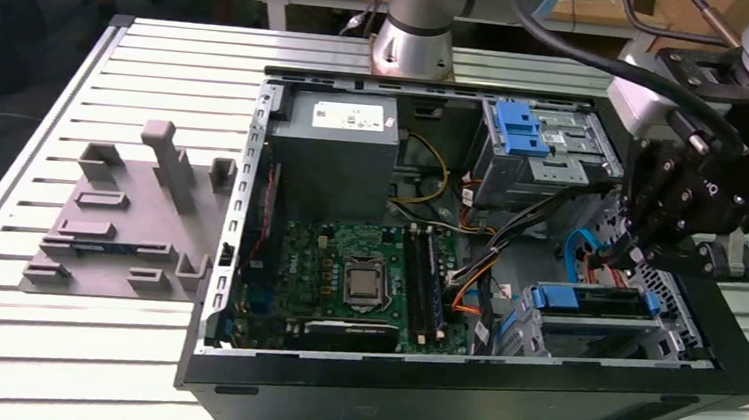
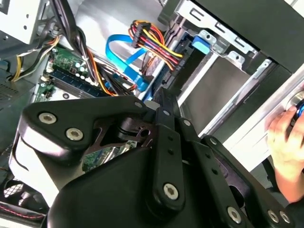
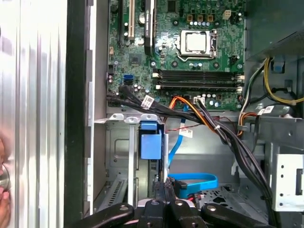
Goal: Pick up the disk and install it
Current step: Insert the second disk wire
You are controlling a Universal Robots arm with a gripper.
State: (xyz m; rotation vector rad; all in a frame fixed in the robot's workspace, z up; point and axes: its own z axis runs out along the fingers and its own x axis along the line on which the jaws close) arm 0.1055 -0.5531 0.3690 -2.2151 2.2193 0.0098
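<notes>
A slatted aluminium desk (image 1: 16, 342) carries an open black computer case (image 1: 466, 408) lying on its side, with the arm's silver base (image 1: 413, 32) bolted just behind it. Pale wooden furniture runs along the far edge of the room. On the exterior view's left of the case, a grey moulded fixture (image 1: 126, 216) lies on the slats, well apart from the work.

The disk (image 1: 595, 300) sits in the lower drive cage at the case's corner on the exterior view's right, its blue carrier rails showing along the top. In the first wrist view it stands on edge in the cage (image 3: 151, 145), blue carrier end facing up. The hand (image 1: 627, 258) hangs just above the disk, towards the case's end on the exterior view's right. In both wrist views its fingers are drawn narrow, tips together (image 3: 165, 187) (image 2: 159, 97), with nothing seen between them, and they are not touching the disk.

A flat blue data cable (image 3: 197, 183) loops close under the fingertips, and a bundle of black, orange and yellow power leads (image 2: 154, 42) crosses the gap beside the cage. Further in lie the green motherboard (image 1: 343, 268) with its bare processor, the grey power supply (image 1: 340, 137) and an upper drive cage with a ridged blue latch (image 1: 531, 132). A person's fingers (image 2: 285, 142) rest outside the case wall.
</notes>
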